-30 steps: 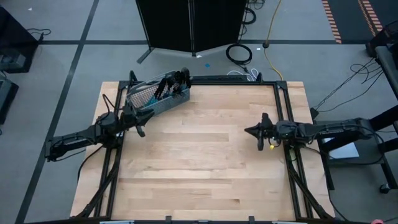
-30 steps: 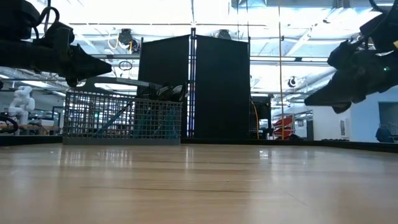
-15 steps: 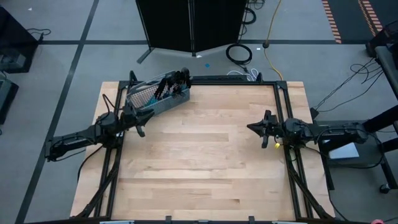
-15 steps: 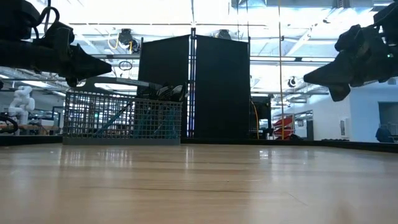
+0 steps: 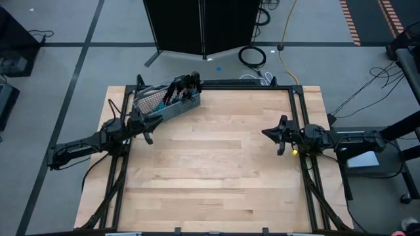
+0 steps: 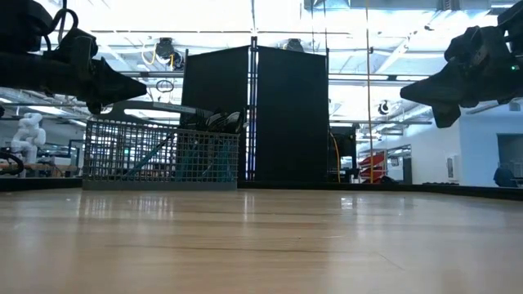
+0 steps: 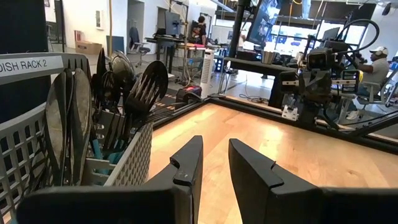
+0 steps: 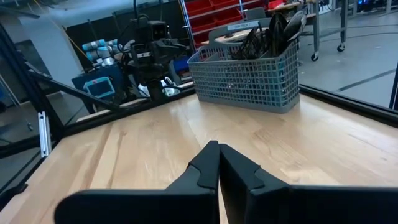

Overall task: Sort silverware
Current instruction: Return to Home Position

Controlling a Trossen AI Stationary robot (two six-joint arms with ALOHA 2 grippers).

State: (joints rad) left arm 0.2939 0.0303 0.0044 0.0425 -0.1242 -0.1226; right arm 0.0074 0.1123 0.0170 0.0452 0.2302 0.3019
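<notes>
One basket [image 5: 172, 110] of silverware [image 5: 178, 87], one left arm [image 5: 85, 145], one right arm [image 5: 354, 137].

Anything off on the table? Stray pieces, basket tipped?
Only the basket: upright, but sitting skewed to the table edges at the far left corner. Silverware stands inside it; no strays visible on the wood. Left gripper open, right gripper shut, both empty.

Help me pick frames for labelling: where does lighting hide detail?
Low view: ceiling lights backlight everything, so the left pincer, right pincer and basket go dark; the table has sheen. High view: even light, faint shadows. Wrist views: evenly lit.
</notes>
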